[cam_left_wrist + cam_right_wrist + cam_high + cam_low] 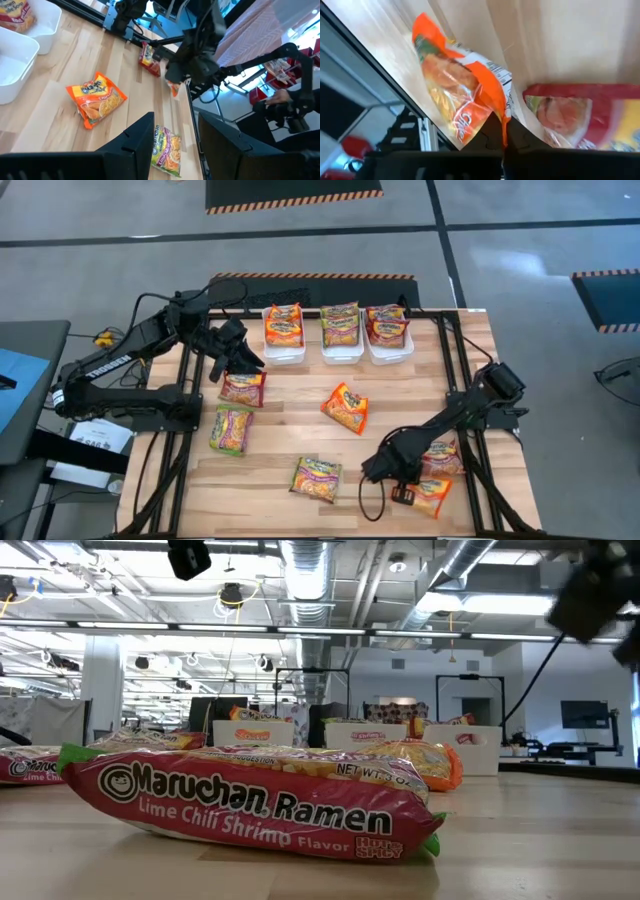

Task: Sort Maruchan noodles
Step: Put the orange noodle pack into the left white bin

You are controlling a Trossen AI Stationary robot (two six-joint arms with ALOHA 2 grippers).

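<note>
An orange packet [462, 92] at the table's five o'clock is clamped by the right gripper [502, 131]; lifting toward the twelve-o'clock bins [285, 350] is likely called for next.

The nearest packet [250, 802] in the low view is showing "Maruchan Ramen" in large black letters on its red band, with "Lime Chili Shrimp Flavor" beneath and a small "Hot & Spicy" badge; "NET WT" is printed near its upper edge. The left arm [110, 365] is carrying white "TROSSEN" lettering. Other packet labels are too small to read.
</note>
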